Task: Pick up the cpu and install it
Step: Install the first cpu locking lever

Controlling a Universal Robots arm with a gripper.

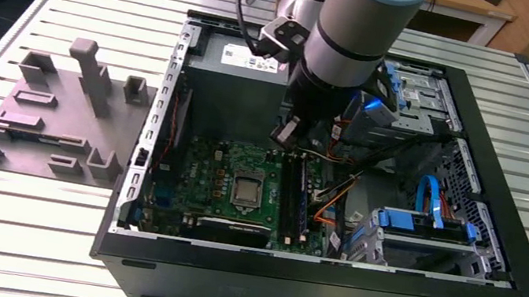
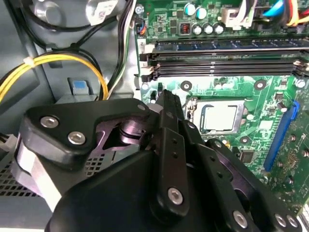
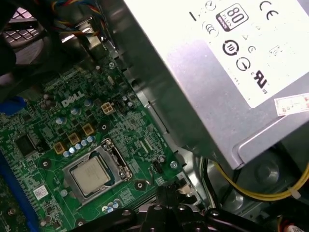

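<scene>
The cpu [image 1: 246, 189] is a silvery square chip lying flat in the socket in the middle of the green motherboard [image 1: 209, 164], inside the open computer case. Both wrist views show the cpu [image 2: 219, 117] [image 3: 91, 175] seated within the socket's metal frame. My gripper [image 1: 285, 136] hangs above the board, up and to the exterior view's right of the socket. Its black fingers [image 2: 167, 104] are pressed together with nothing between them. In the first wrist view the gripper [image 3: 169, 192] is off to one side of the socket, apart from the chip.
A silver power supply [image 3: 217, 72] sits close beside my gripper at the case's back wall. Memory sticks [image 2: 222, 58] run along one side of the socket. Yellow cables [image 2: 48, 60], a blue drive cage [image 1: 423, 225] and a grey fixture block [image 1: 47, 114] outside the case also stand near.
</scene>
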